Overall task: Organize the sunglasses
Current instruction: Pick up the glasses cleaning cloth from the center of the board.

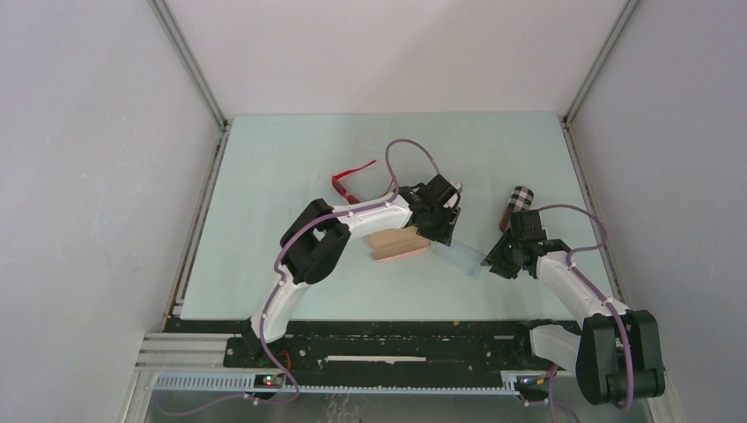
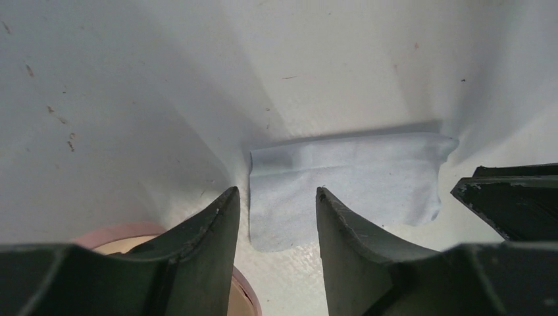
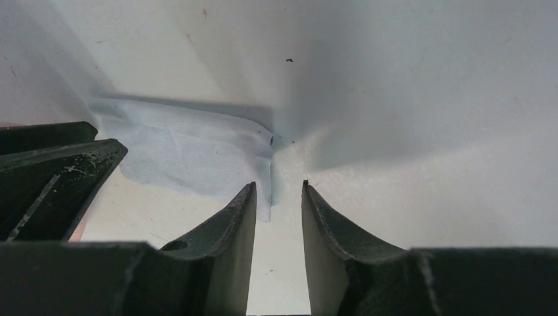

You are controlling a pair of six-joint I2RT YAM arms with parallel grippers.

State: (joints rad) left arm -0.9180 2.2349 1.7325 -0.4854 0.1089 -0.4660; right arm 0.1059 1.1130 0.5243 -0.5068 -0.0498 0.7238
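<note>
The red-framed sunglasses (image 1: 352, 182) lie on the table, up and to the left of both arms, with nothing touching them. My left gripper (image 1: 447, 236) (image 2: 276, 197) stands open, low over the left end of a pale blue cloth (image 1: 463, 256) (image 2: 342, 181). Nothing is between its fingers. My right gripper (image 1: 490, 258) (image 3: 278, 189) is open too, at the other end of the same cloth (image 3: 187, 148). A corner of the cloth lies just by its left fingertip. The two grippers face each other across the cloth.
A pink oblong case (image 1: 401, 244) (image 2: 125, 232) lies under the left forearm, right beside the left gripper. A plaid case (image 1: 518, 204) lies behind the right gripper. White walls close in the table (image 1: 291, 264) on three sides.
</note>
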